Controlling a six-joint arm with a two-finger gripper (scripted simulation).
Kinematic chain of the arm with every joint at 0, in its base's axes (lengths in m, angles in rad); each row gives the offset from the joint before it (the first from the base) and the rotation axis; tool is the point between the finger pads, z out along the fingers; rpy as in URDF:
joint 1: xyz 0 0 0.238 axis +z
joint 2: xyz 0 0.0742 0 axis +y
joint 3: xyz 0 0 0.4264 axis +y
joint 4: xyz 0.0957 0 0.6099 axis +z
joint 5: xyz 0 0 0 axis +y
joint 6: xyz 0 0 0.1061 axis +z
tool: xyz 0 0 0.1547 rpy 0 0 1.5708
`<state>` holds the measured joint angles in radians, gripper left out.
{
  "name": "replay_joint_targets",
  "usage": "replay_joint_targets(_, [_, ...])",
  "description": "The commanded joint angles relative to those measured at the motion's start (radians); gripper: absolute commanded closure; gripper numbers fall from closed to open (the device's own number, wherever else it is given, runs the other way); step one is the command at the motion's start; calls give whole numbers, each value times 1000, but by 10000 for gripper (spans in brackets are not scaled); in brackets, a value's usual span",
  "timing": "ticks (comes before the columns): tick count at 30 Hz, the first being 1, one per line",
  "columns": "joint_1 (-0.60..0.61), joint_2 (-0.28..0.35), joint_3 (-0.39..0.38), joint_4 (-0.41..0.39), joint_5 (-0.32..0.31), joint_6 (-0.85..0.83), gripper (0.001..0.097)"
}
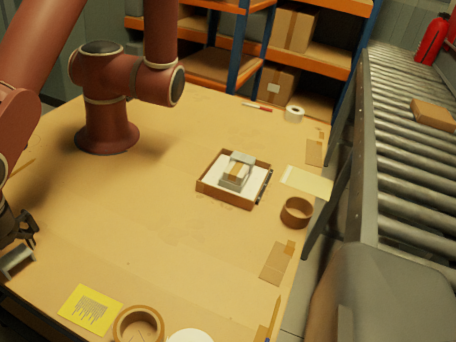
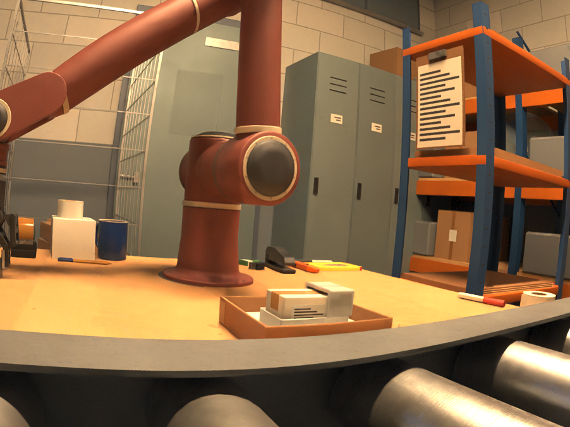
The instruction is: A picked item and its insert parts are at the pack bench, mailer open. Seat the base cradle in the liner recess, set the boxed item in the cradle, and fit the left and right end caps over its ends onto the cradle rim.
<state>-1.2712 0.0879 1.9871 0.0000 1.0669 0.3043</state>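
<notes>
A grey end cap (image 1: 15,257) lies at the bench's far left edge, partly cut off by the frame. My gripper (image 1: 25,235) hangs just above it, open and holding nothing. Mid-bench the open mailer (image 1: 233,178) holds a white liner with the grey base cradle (image 1: 234,181) seated in it. The boxed item (image 1: 236,171) sits in the cradle. Another grey end cap (image 1: 243,159) covers the item's far end, seen from the second side camera at the item's right (image 2: 332,297). The item's other end (image 2: 276,299) is uncovered.
The bench edge runs just left of and below the gripper. A yellow card (image 1: 90,309) and tape rolls (image 1: 138,325) lie near the front edge. Another tape ring (image 1: 296,212) and cardboard pieces (image 1: 276,262) lie right of the mailer. The roller conveyor (image 1: 415,165) borders the right side.
</notes>
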Motion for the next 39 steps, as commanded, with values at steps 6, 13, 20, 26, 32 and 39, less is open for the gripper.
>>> replay_joint_targets(6, [0, -1, -1, 0, 0, 0, 81])
replay_joint_targets(13, [0, 0, -1, 0, 0, 0, 96])
replay_joint_targets(20, [0, 0, -1, 0, 0, 0, 236])
replay_joint_targets(26, [0, 0, -1, 0, 0, 0, 356])
replay_joint_targets(32, [0, 0, -1, 0, 0, 0, 476])
replay_joint_targets(39, [0, 0, -1, 0, 0, 0, 616])
